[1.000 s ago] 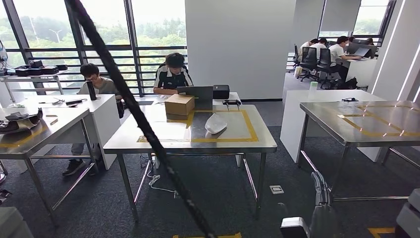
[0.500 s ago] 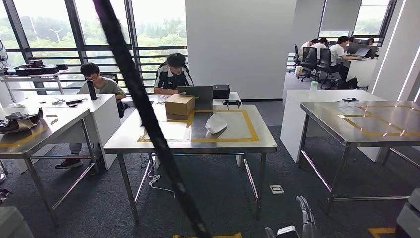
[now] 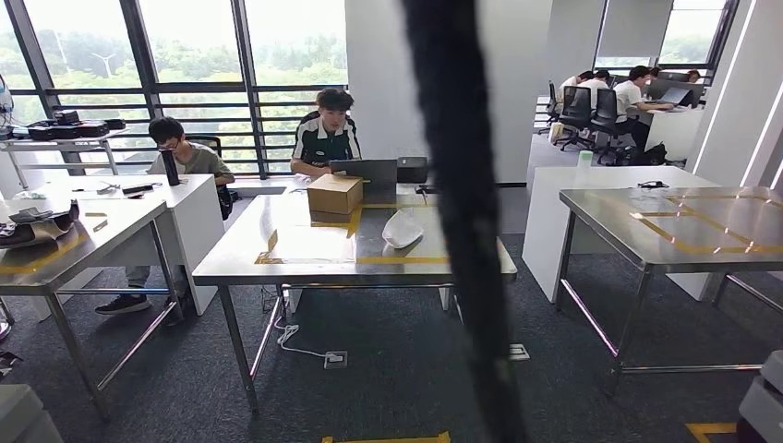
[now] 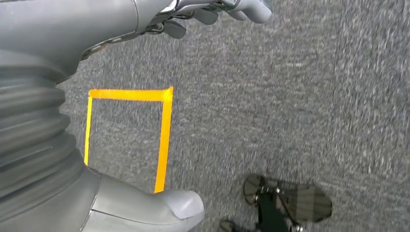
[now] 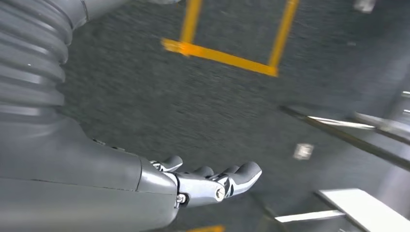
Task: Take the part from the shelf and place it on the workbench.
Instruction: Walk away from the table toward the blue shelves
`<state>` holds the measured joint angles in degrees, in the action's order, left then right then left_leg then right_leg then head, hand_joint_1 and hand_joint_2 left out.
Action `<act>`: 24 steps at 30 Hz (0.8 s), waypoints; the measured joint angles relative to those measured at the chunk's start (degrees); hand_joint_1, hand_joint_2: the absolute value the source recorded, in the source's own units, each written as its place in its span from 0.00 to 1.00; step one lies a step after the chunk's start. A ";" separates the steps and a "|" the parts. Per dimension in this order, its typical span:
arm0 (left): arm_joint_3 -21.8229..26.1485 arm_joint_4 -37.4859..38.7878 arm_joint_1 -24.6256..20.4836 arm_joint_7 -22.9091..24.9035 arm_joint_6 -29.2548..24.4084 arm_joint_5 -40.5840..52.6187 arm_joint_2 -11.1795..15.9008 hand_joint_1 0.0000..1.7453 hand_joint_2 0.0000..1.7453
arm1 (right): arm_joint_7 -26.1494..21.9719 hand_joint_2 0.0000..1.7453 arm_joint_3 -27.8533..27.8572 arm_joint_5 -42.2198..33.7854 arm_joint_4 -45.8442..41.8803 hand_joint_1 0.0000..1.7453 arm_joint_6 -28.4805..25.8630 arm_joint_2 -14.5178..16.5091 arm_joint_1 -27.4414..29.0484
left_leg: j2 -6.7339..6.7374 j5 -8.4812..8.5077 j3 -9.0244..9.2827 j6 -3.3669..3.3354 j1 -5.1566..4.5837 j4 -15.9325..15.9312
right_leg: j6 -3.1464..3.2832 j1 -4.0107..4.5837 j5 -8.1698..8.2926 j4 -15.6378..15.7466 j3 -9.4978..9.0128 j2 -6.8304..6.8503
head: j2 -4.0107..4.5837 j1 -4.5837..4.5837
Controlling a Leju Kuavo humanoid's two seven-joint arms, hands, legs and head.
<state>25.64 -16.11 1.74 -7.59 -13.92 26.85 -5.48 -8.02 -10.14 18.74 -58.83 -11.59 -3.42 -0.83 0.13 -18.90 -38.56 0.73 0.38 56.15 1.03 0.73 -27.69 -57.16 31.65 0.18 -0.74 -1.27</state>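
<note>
The white curved part (image 3: 402, 228) lies on the steel workbench (image 3: 305, 263), inside a yellow tape outline and beside a cardboard box (image 3: 334, 195). A thick black cable (image 3: 462, 231) hangs close to the head camera and hides the workbench's right end. In the left wrist view my left hand (image 4: 111, 29) hangs over grey carpet with its fingers (image 4: 217, 9) stretched out, its thumb apart, and nothing held. In the right wrist view my right hand (image 5: 203, 186) also hangs over the carpet, fingers extended and nothing in them.
One person sits at a laptop behind the workbench. Another steel table (image 3: 665, 231) stands to the right and a cluttered one (image 3: 83, 240) to the left. Yellow tape marks (image 4: 164, 125) lie on the carpet below me.
The black cable has swung from the left of the head view to the middle. My right hand, seen low at the right earlier, has dropped out of the head view.
</note>
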 joint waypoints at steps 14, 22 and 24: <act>-12.73 -3.27 3.59 4.06 7.43 -14.68 2.63 0.00 0.00 | 4.39 0.00 4.42 -10.17 18.37 0.00 6.38 1.22 5.90 | 0.00 -0.26 -0.04 -0.08 0.00 0.00 | 0.06 -0.01 -0.10 0.01 0.06 -0.01 | 0.00 -0.01; -19.55 -4.93 5.48 6.37 11.70 -23.02 3.95 0.00 0.00 | 6.87 0.00 6.91 -15.99 28.10 0.00 10.02 2.15 8.76 | 0.00 -0.38 -0.06 -0.06 -0.02 0.00 | 0.11 -0.01 -0.19 0.01 0.04 -0.01 | 0.00 -0.01; -20.83 -5.25 5.82 6.92 12.68 -24.95 4.22 0.00 0.00 | 7.45 0.00 7.40 -17.34 29.85 0.00 10.86 2.35 9.28 | 0.00 -0.38 -0.06 -0.06 -0.02 0.00 | 0.12 -0.01 -0.20 0.01 0.04 -0.01 | 0.00 0.00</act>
<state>4.81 -21.37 7.56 -0.67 -1.25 1.90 -1.26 -0.57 -2.74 1.40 -28.98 -0.73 -1.07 8.45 0.13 -19.28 -38.63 0.67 0.36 56.15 1.15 0.72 -27.89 -57.15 31.69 0.17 -0.74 -1.27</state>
